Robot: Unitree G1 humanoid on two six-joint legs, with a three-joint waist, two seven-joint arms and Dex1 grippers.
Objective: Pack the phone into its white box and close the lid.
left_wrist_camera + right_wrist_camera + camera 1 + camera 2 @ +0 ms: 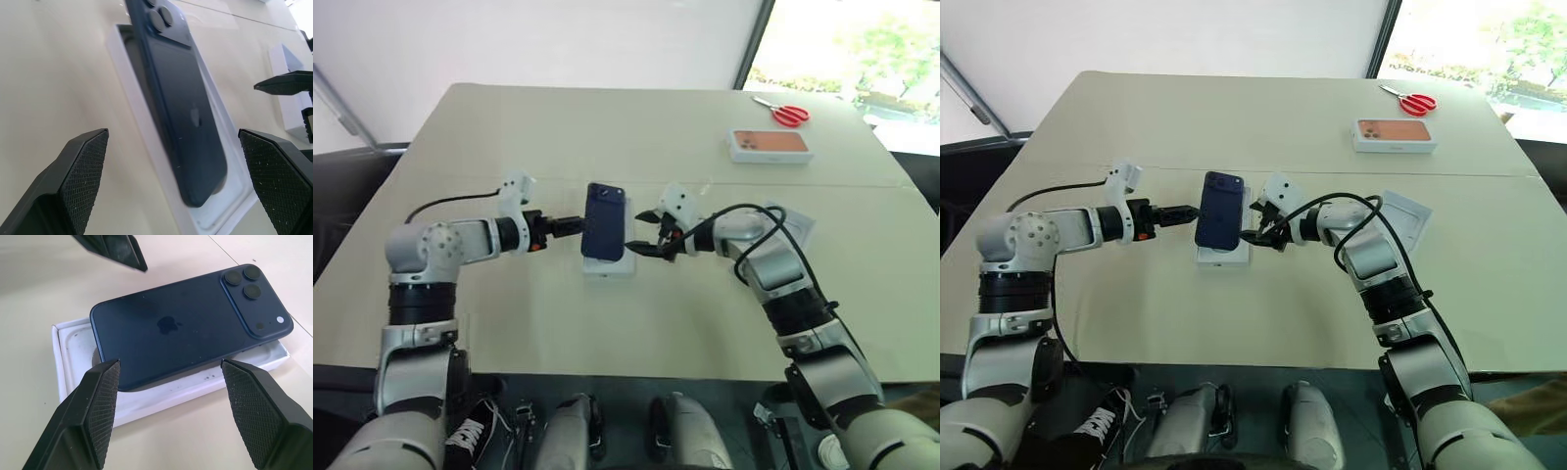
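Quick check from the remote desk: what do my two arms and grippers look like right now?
Both arms are silver-grey with black joint bands and a white wrist block. A black cable loops along each. The left gripper and right gripper have black fingers with cross-hatched pads.

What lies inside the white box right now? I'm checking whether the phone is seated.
The phone lies back-up in the white box, tilted, one long edge over the wall. It covers most of the floor.

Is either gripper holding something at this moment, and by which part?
Nothing is held. Left gripper and right gripper are open beside the phone, which lies askew on the white box.
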